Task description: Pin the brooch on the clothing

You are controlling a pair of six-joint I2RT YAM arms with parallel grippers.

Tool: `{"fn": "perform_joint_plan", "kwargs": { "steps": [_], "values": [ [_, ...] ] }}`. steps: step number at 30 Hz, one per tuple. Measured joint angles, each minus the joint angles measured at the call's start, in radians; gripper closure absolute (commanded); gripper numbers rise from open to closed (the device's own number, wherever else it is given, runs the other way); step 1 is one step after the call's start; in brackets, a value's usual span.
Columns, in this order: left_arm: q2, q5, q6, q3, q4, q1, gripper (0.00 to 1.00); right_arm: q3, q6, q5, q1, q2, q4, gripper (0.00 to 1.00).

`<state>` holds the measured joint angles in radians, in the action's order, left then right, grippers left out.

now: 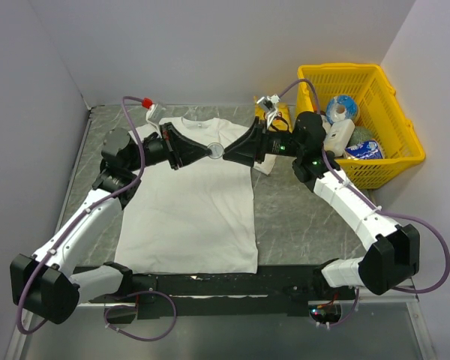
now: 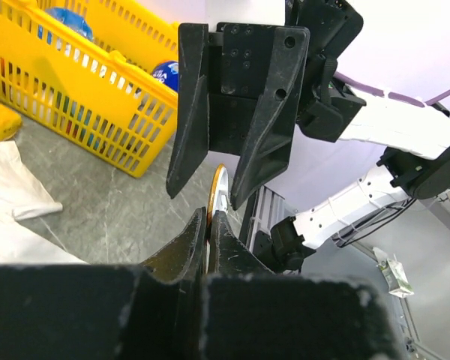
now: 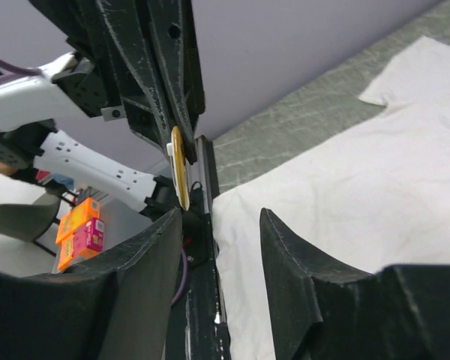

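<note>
The white T-shirt [image 1: 195, 214] lies flat on the table, neck toward the far side; it also shows in the right wrist view [image 3: 345, 165]. The brooch [image 1: 215, 150] is a small round disc with a golden rim, held in the air over the shirt's upper chest. My left gripper [image 1: 208, 152] is shut on the brooch [image 2: 219, 191], pinching its lower edge. My right gripper [image 1: 228, 154] is open and faces the left one tip to tip. In the right wrist view the brooch [image 3: 178, 169] stands edge-on just beyond the right gripper's left fingertip [image 3: 161, 229], not between the jaws.
A yellow basket [image 1: 390, 161] with several packages stands at the far right, also in the left wrist view [image 2: 75, 90]. A yellow bag [image 1: 279, 114] lies beside the shirt's right sleeve. Grey walls close in the left and far sides.
</note>
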<state>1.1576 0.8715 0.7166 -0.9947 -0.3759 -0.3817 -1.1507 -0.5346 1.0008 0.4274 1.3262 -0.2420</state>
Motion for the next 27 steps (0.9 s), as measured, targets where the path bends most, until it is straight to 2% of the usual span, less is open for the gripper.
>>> {"fn": "perform_joint_plan", "kwargs": {
  "steps": [8,11,12,27],
  "values": [
    [-0.013,-0.032,-0.029,0.0,0.041,-0.009,0.99,0.0,-0.045,0.054,0.022,0.001,-0.074,0.51],
    [-0.013,-0.038,-0.036,0.0,0.056,-0.01,0.99,0.0,-0.053,0.064,0.039,0.005,-0.084,0.61],
    [-0.013,-0.039,-0.04,0.0,0.058,-0.01,0.99,0.0,-0.054,0.064,0.042,0.007,-0.086,0.68],
    [-0.013,-0.038,-0.069,0.0,0.083,-0.026,0.99,-0.003,-0.095,0.064,0.047,0.04,-0.113,0.67]
  ]
}}
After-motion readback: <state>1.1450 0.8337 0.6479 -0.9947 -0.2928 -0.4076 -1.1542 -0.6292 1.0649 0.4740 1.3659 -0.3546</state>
